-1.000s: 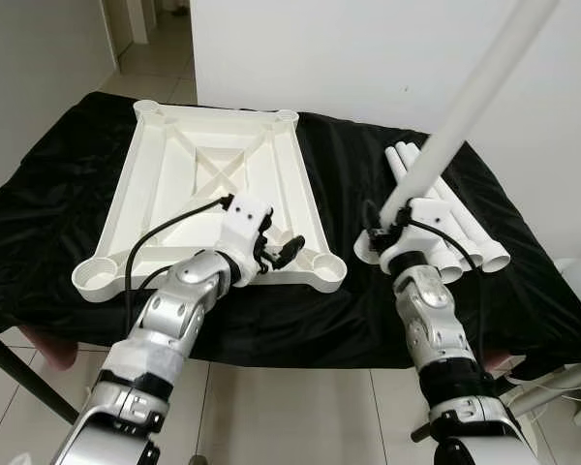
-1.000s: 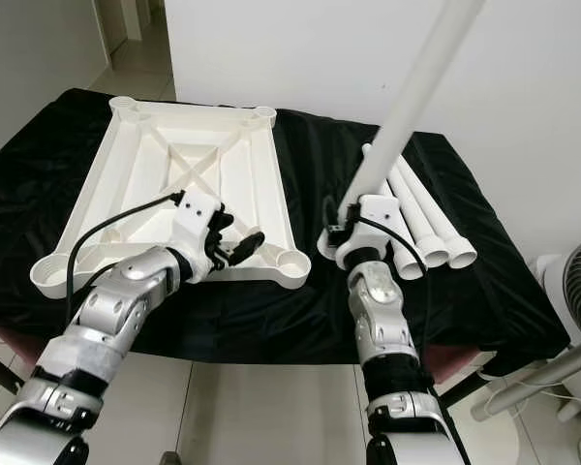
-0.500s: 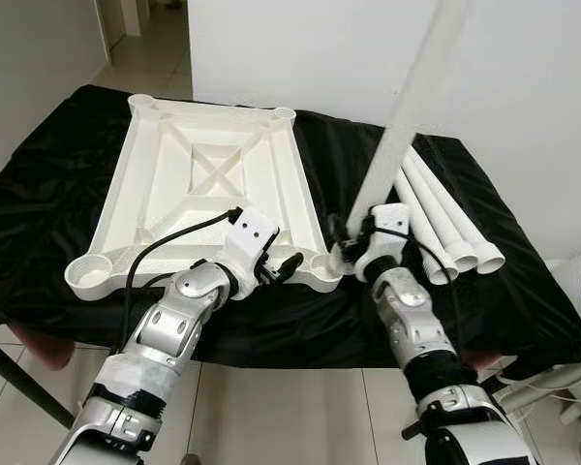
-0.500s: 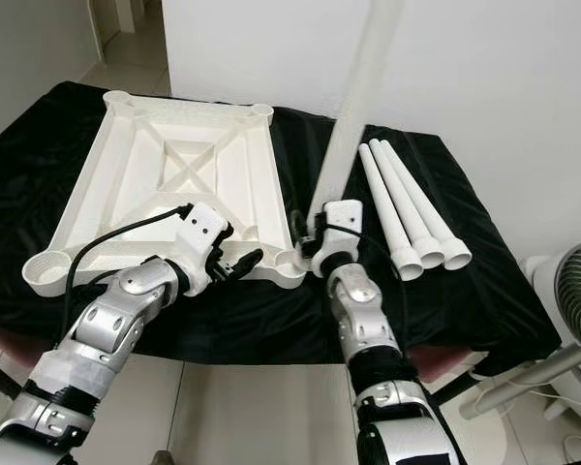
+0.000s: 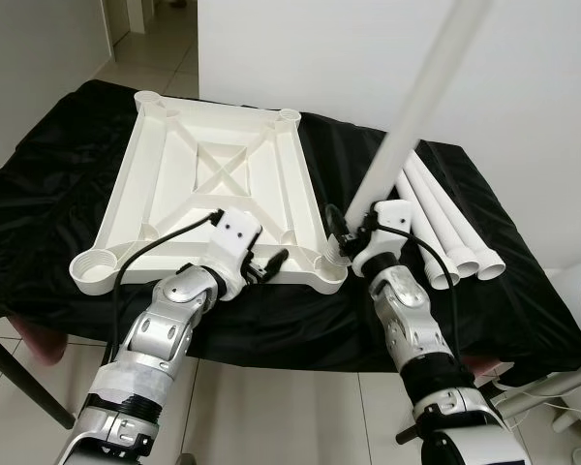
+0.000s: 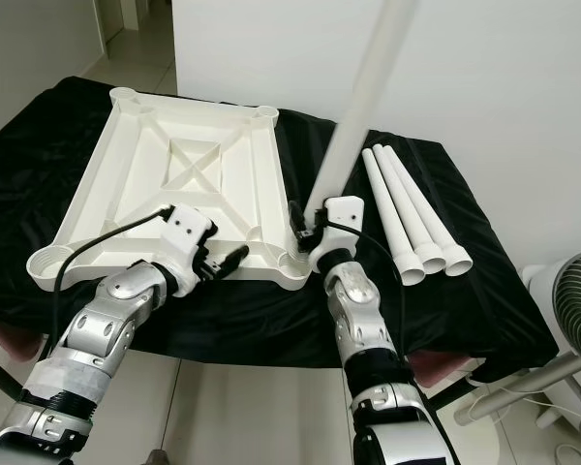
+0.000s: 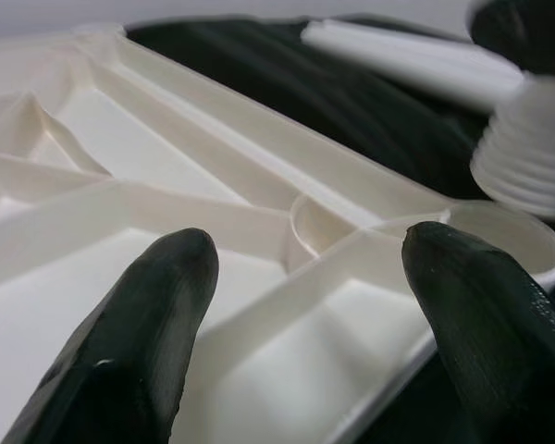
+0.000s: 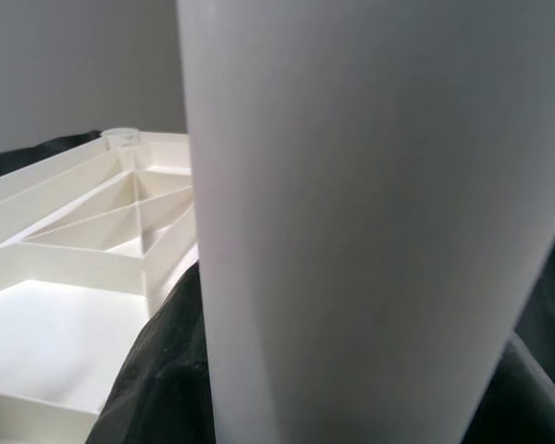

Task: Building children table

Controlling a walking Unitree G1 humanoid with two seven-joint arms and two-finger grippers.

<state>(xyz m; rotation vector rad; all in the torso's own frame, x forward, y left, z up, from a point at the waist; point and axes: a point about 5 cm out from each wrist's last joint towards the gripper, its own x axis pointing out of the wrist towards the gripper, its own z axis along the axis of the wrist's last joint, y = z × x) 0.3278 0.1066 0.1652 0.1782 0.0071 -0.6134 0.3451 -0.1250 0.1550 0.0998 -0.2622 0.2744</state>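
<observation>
The white tabletop [image 5: 174, 184] lies upside down on the black cloth, ribs facing up. My left gripper [image 5: 269, 260] is open at its near rim, and its fingertips [image 7: 166, 277] reach over the rim beside the near-right corner socket [image 5: 331, 263]. My right gripper [image 5: 353, 228] is shut on a long white leg [image 5: 421, 97], which stands steeply and leans up to the right. The leg's threaded lower end [image 7: 523, 153] hovers just above that socket [image 7: 499, 236]. In the right wrist view the leg [image 8: 370, 213] is close up, with the tabletop [image 8: 74, 240] behind it.
Three more white legs [image 5: 445, 228] lie side by side on the cloth to the right. The black cloth [image 5: 58, 165] covers the whole work table. A fan [image 6: 571, 310] stands on the tiled floor at the right. A white wall runs behind.
My right gripper carried the leg leftward from beside the lying legs to the near-right corner socket. My left gripper settled lower against the tabletop's near rim. The camera shifted slightly.
</observation>
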